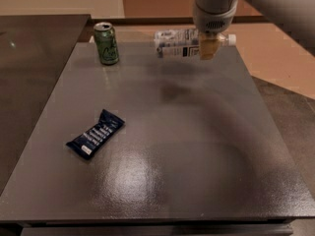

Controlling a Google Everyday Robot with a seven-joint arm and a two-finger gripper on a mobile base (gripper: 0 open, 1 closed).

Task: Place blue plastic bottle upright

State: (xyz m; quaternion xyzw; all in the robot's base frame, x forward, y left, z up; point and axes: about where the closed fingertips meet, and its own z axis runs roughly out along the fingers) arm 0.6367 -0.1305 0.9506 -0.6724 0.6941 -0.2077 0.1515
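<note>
The blue plastic bottle (174,43) is clear, with a white cap and a white label printed in dark blue. It lies horizontal in the air above the far edge of the tabletop (197,156), cap pointing right, clamped near its neck by the tool (207,49).

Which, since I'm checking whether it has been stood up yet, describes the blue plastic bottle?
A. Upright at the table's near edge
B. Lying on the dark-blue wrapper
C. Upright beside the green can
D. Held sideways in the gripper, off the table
D: the blue plastic bottle is horizontal, cap pointing right, clamped in the gripper over the far part of the table, with its shadow on the surface below.
</note>
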